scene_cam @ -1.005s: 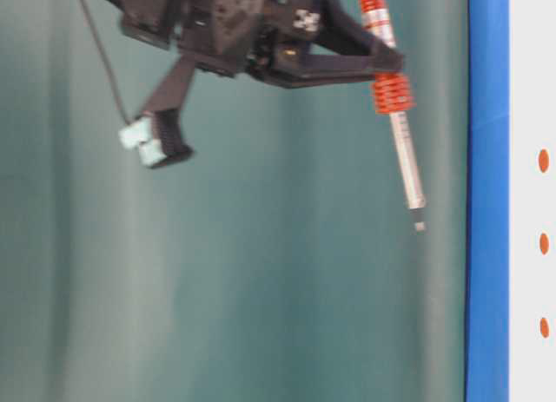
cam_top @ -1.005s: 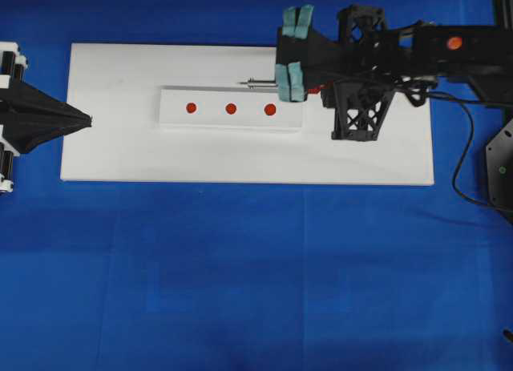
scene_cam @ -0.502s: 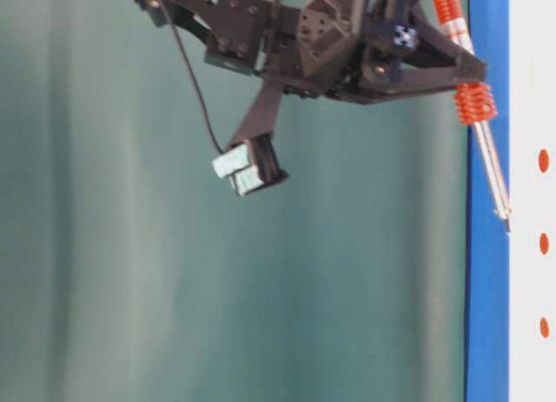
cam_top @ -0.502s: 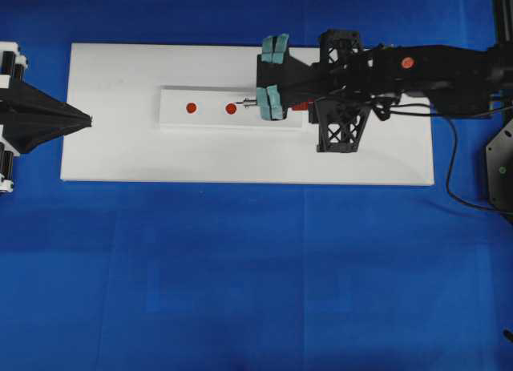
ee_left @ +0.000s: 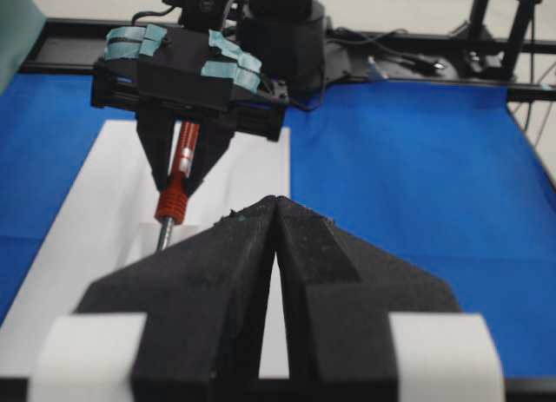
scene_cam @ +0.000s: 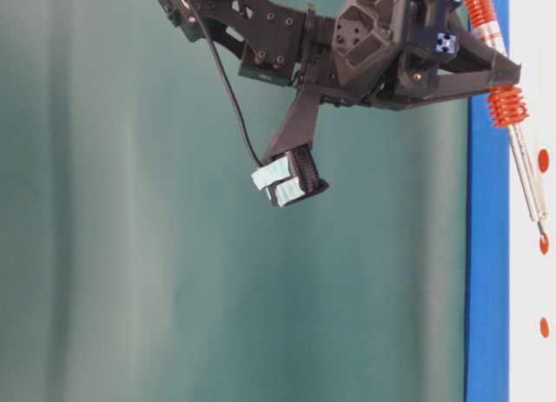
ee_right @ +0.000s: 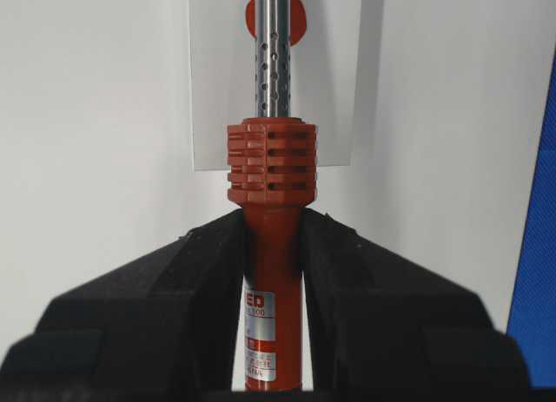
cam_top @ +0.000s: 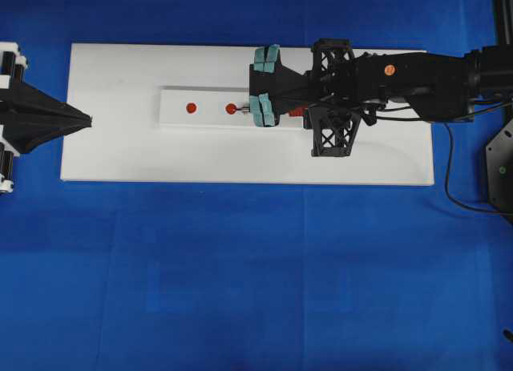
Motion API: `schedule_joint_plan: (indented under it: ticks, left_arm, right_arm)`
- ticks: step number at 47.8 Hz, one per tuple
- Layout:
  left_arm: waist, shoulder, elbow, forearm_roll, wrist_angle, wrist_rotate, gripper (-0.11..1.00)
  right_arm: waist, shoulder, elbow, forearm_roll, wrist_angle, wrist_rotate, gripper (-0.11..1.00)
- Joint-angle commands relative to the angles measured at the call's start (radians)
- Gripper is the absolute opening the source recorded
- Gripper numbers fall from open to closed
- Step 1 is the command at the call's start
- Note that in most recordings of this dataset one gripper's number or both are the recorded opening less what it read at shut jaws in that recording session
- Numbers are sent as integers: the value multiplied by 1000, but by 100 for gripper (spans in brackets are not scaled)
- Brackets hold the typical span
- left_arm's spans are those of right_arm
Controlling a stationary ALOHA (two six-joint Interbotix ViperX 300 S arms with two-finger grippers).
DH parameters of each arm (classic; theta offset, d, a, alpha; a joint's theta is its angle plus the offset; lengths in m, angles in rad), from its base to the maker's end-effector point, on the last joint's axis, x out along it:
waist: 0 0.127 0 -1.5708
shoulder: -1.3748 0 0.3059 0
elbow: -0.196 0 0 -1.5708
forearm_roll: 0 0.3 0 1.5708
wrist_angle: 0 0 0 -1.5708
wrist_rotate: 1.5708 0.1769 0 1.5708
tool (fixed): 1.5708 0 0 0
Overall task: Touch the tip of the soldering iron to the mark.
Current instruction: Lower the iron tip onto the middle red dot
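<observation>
My right gripper (ee_right: 271, 224) is shut on the red-orange handle of the soldering iron (ee_right: 271, 185). Its silver shaft (scene_cam: 526, 176) slants down toward the white strip (cam_top: 176, 118). The tip (scene_cam: 541, 232) is at the edge of the middle red mark (scene_cam: 544, 243); I cannot tell whether they touch. In the overhead view the right gripper (cam_top: 292, 108) hangs over the strip's right end and covers one mark. The left mark (cam_top: 191, 108) and the middle mark (cam_top: 231, 108) show. My left gripper (cam_top: 88, 120) rests shut at the board's left edge, apart from the strip.
The strip lies on a white board (cam_top: 120, 155) on blue cloth (cam_top: 240, 267). The right arm's black cord (cam_top: 453, 171) loops off the board at the right. The left gripper (ee_left: 276, 202) points along the board toward the right arm.
The right arm moved left and down with the iron. The tip went down to the middle mark. The left gripper stayed still.
</observation>
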Motion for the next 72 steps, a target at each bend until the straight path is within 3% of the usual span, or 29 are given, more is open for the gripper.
schedule_joint_plan:
  ticks: [1,72]
  left_arm:
    - [0,6,-11,2,-5,0,2]
    - [0,3,-12,0,-5,-2,2]
  right_arm:
    - [2,-14,-8,2,-6,-2,6]
    - [2,-17,-18,2,12,-2,6]
